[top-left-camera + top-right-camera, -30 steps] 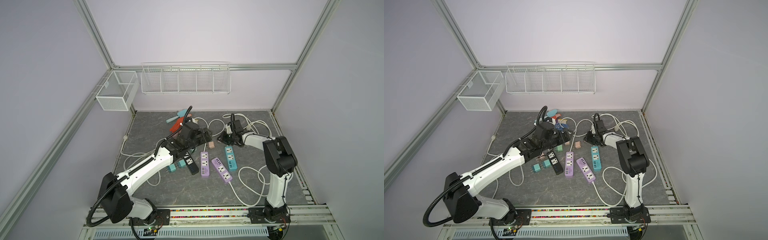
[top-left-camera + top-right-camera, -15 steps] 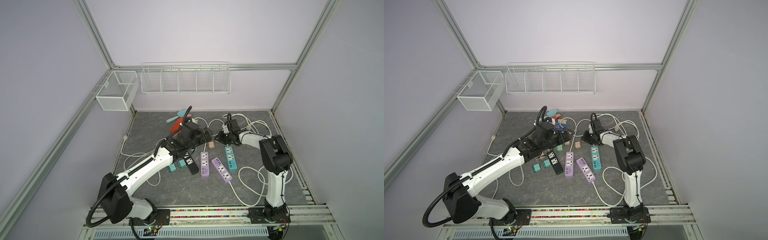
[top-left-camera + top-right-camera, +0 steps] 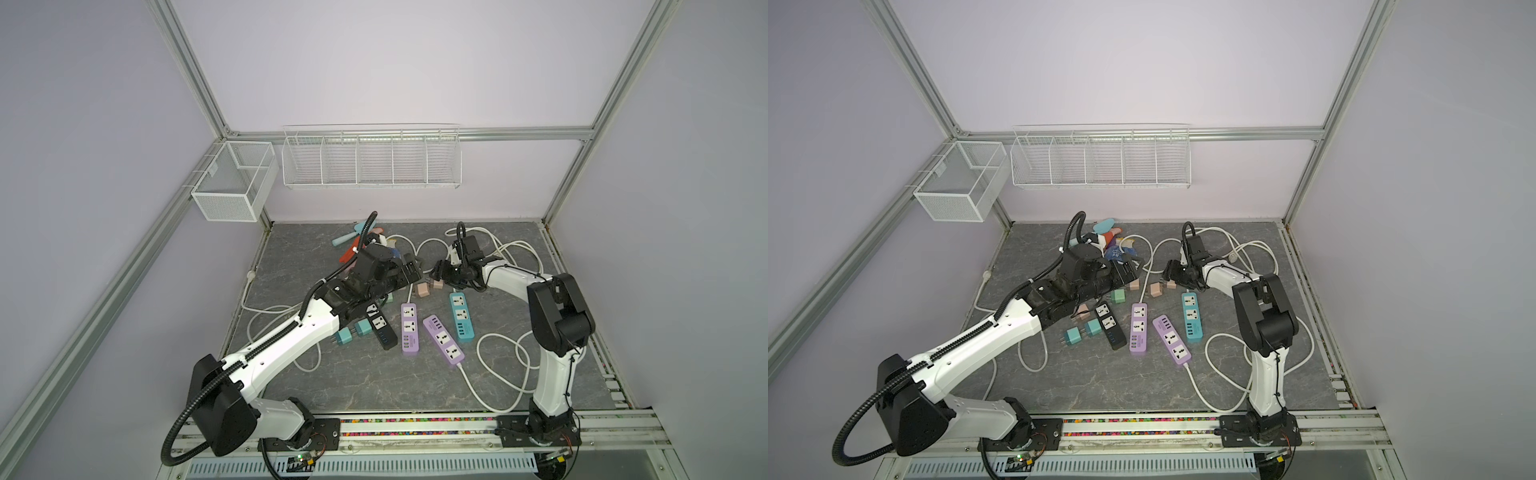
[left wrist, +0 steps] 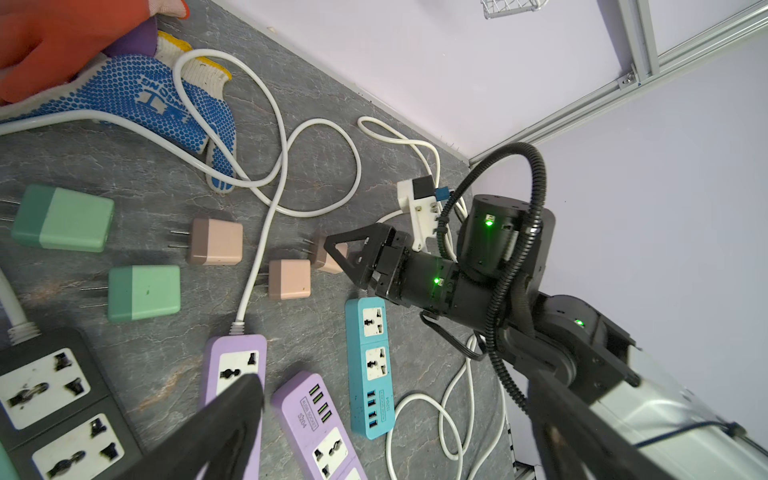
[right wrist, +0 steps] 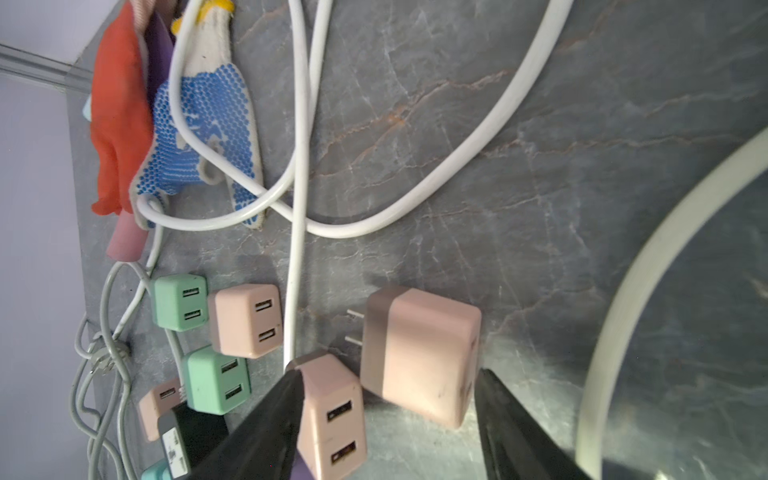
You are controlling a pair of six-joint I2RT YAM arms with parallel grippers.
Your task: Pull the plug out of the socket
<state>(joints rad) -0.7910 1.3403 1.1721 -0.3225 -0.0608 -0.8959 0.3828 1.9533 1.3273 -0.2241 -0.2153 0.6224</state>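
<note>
A pink plug lies on the grey floor with its prongs bare, between the spread fingers of my right gripper, which is open and holds nothing. A second pink plug rests against one finger. Both top views show that gripper low over the pink plugs. My left gripper hangs open and empty above the power strips: black, two purple and teal. Every socket I can see on them has no plug in it.
Green plugs and another pink plug lie loose near the strips. White cords loop across the floor. Gloves are piled at the back. Wire baskets hang on the rear and left walls. The two grippers are close together.
My right gripper has stayed about where it was, open and empty over the pink plugs. The left arm has drawn back a little to the left, open.
</note>
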